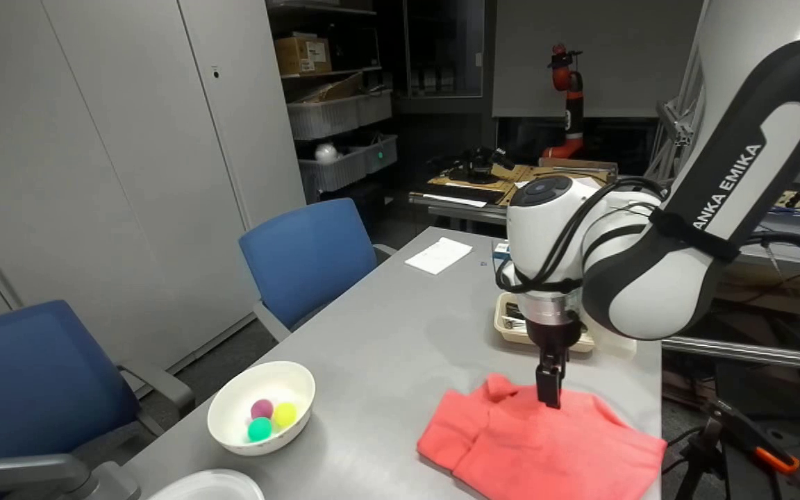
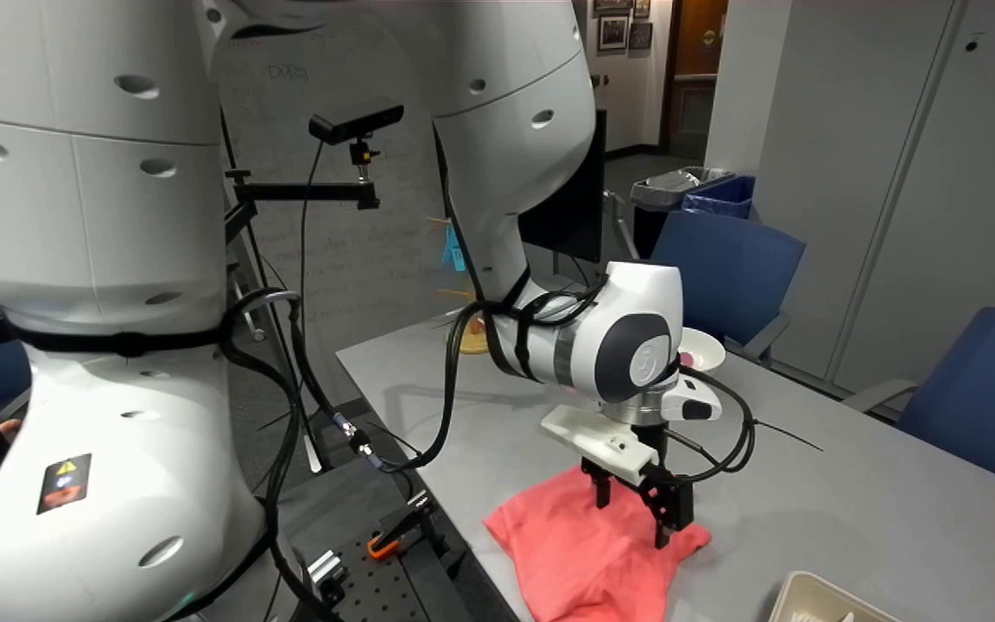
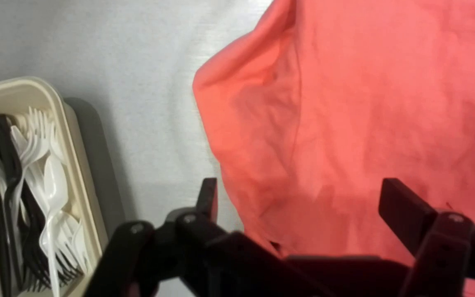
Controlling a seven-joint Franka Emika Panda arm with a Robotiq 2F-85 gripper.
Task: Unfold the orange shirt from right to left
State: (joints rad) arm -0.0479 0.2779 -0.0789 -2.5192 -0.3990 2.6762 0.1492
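1. Clock hub taken as the middle of each view. The shirt [image 3: 369, 119] lies wrinkled and apparently folded on the surface [image 3: 146, 103]: one to five o'clock in the wrist view, about five o'clock in both exterior views.
2. The pincer [image 3: 305, 202] is spread wide and holds nothing. One fingertip [image 3: 208, 198], at seven o'clock in the wrist view, is over bare surface just beside the shirt's edge; its partner, between three and four, is over the shirt.
3. Step in hand, my reading: taking an edge. Suggest lowering gently, pinching the upper layer only, then a low, slow carry across, laid flat before release. Soft fabric will probably bunch.
4. A tray [image 3: 81, 165] of cutlery [image 3: 55, 181] sits toward nine o'clock, apart from the shirt; best kept clear of.
5. Cannot tell: fingertip contact, layer count, seam or fold, which side counts as "right".
6. The shirt runs out of frame low in both exterior views. In an exterior view the arm [image 1: 653, 295] hides part of the tray.
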